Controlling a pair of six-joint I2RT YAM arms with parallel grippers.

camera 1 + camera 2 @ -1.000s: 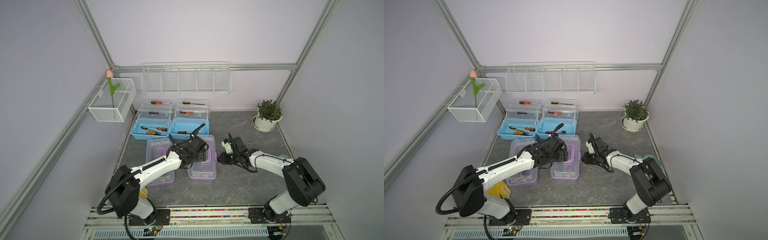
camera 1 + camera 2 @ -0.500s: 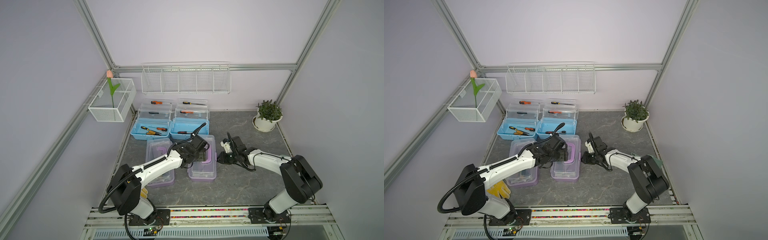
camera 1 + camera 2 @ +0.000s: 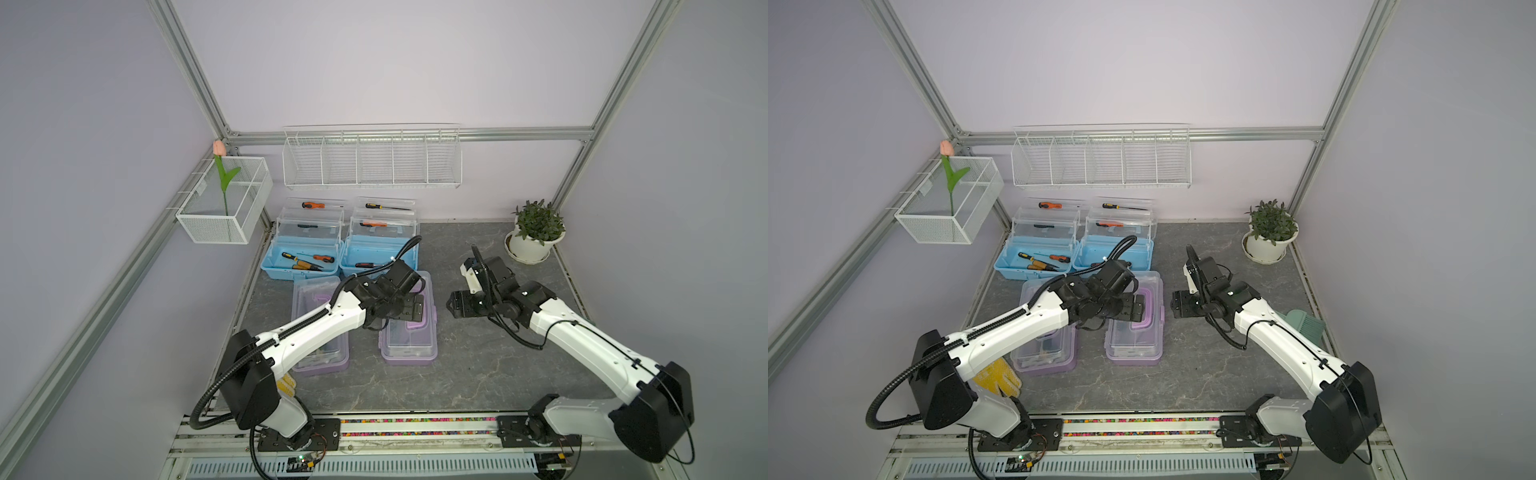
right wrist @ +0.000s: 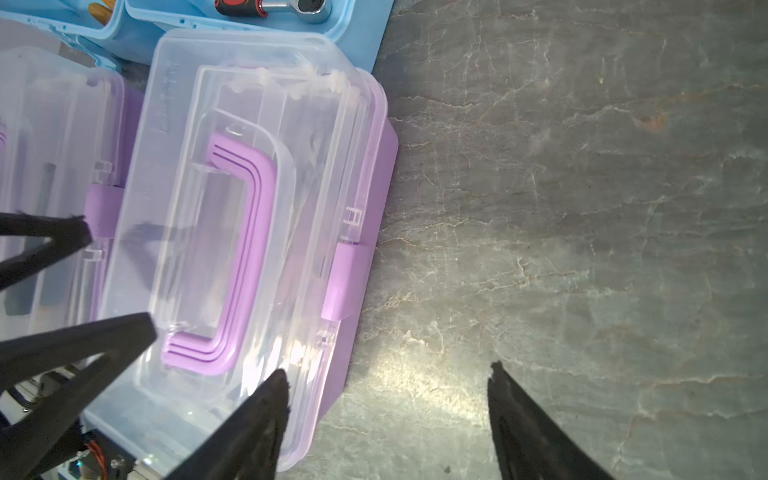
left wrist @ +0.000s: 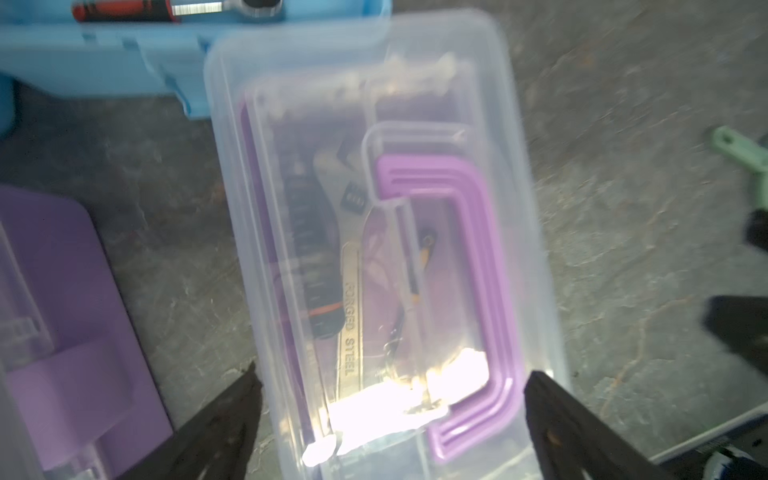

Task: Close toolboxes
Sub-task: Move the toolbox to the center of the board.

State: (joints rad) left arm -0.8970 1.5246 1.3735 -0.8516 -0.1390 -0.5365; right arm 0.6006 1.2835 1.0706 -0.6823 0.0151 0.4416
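Two light blue toolboxes [image 3: 291, 275] stand open at the back of the grey table [image 3: 478, 374]. Their clear lids are tipped up toward the wall and screwdrivers [image 3: 307, 262] lie inside. In front of them the two purple ones sit side by side, both with lids down: the left purple toolbox [image 3: 311, 291], partly under the left arm, and the right purple toolbox [image 3: 409, 349].

The left gripper [image 5: 395, 374] hangs over the right purple toolbox's clear lid, its jaws spread wide across the width of the box and clasping nothing. That wrist view is blurred, so I cannot tell whether the fingers [image 5: 224, 424] touch the lid's edges. The purple handle [image 5: 478, 291] lies folded flat on the lid, and an adjustable wrench [image 5: 351, 311] shows through the plastic.

The right gripper [image 4: 386, 370] sits just beside the same box, on its latch side, with jaws well apart and empty over bare table. The purple latch [image 4: 347, 282] lies against the box's side; I cannot tell whether it is snapped.

A potted plant [image 3: 536, 232] stands in the far right corner. A yellow glove [image 3: 998, 376] lies by the left arm's base.
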